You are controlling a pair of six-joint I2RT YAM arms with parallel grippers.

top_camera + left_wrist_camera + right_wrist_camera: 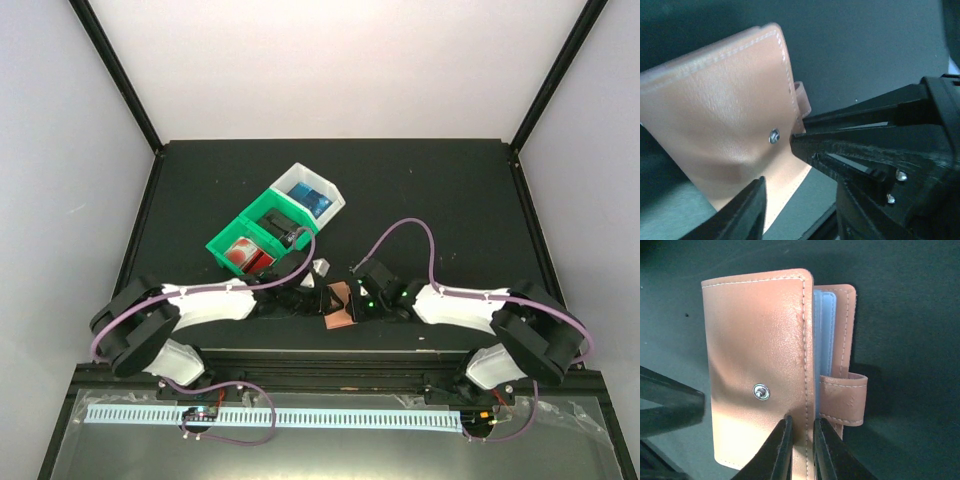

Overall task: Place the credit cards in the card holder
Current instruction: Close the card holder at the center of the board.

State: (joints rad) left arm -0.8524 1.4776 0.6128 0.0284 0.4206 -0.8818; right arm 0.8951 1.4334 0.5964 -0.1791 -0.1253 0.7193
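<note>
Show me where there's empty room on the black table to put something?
Bare table lies on the far right, between the white bin and the table's right edge, and in the far left corner behind the green bin. The near middle is crowded: the left arm and right arm meet at the card holder, with the bins behind.

Place: a robot test cell, as found in a lab, is indicated.
Enclosure: plain white panels (330,60) are held in black frame posts (115,70).
Work surface: a matte black table (450,190) is enclosed by them.
Equipment: a left arm (210,300) and a right arm (470,302) are bolted at the near edge, with purple cables (410,225) routed along them.
</note>
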